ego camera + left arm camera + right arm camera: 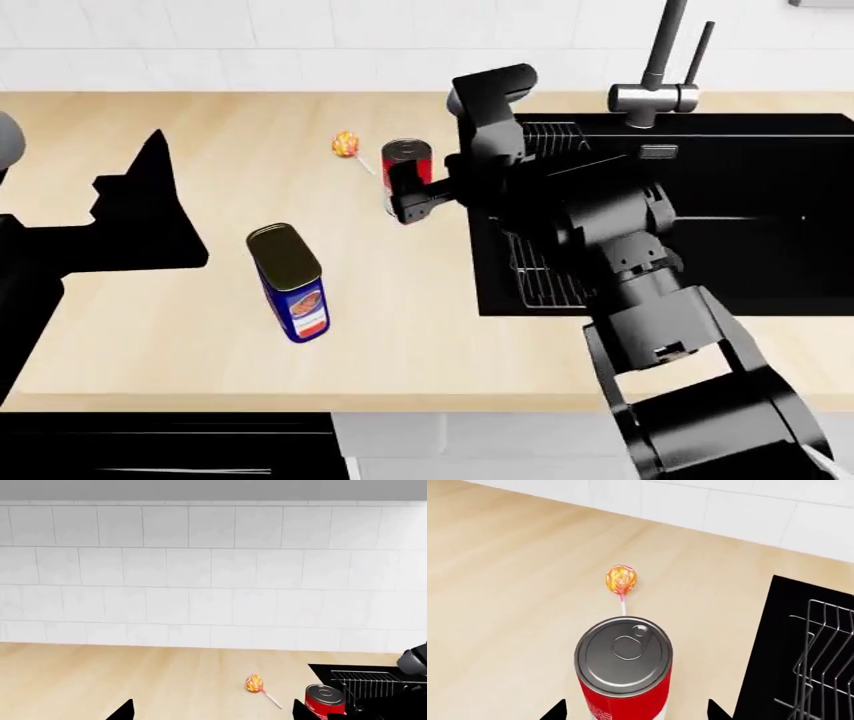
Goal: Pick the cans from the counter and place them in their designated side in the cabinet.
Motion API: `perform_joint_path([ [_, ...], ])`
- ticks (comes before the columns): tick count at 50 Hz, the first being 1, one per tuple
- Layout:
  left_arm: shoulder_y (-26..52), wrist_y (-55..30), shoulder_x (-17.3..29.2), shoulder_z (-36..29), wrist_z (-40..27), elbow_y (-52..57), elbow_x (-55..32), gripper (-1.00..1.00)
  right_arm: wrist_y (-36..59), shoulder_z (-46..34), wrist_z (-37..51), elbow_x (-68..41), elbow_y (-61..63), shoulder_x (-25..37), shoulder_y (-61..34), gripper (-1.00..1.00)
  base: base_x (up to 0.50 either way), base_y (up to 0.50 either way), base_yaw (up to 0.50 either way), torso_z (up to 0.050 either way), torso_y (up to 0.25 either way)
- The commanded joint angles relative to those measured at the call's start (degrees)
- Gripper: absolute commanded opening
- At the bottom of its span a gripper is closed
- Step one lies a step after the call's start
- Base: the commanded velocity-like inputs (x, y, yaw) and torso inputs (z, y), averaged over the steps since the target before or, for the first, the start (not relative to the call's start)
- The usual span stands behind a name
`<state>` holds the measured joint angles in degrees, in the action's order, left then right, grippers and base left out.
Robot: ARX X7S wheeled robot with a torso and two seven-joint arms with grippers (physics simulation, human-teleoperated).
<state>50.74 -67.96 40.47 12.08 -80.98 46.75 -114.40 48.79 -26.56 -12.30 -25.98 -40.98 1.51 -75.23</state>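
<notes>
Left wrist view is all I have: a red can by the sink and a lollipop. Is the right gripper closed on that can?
Observer: No. In the right wrist view the right gripper is open, with a fingertip on either side of the red can and gaps showing.
Operator: Where is the other can?
Observer: The blue can stands upright on the counter, nearer the robot and apart from the red one.

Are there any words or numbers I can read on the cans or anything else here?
None can be read.
Red can: small white marks on its side, too blurred to read.
Blue can: an orange and white label, too small to read.
Lollipop: swirls only, no words.
Counter and wall tiles: plain.
</notes>
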Motion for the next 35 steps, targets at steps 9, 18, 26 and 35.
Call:
perform_joint_path([
  [9,-1.00,1.74,1.70,-0.23,-0.73,0.59,-0.20,1.00,-18.76,-27.78,0.74,-23.75,-20.66,-1.49,-7.10,1.00,0.00,0.00,0.00,0.000,0.000],
  [18,-2.01,1.19,1.27,-0.37,0.69,-0.11,1.91,1.00,-26.96,-49.26,2.32,-43.85,-25.29,-1.50,-8.62,1.00,0.00,0.00,0.00,0.000,0.000],
  [26,-2.32,1.60,1.69,-0.75,0.63,-0.17,1.98,1.00,-30.77,-57.62,3.97,-52.57,-27.14,-1.50,-9.32,-1.00,0.00,0.00,0.00,0.000,0.000],
  [35,-1.96,2.11,1.86,-1.19,0.87,-0.14,2.28,1.00,-31.85,-60.04,3.54,-56.54,-27.64,-1.50,-10.83,-1.00,0.00,0.00,0.00,0.000,0.000],
])
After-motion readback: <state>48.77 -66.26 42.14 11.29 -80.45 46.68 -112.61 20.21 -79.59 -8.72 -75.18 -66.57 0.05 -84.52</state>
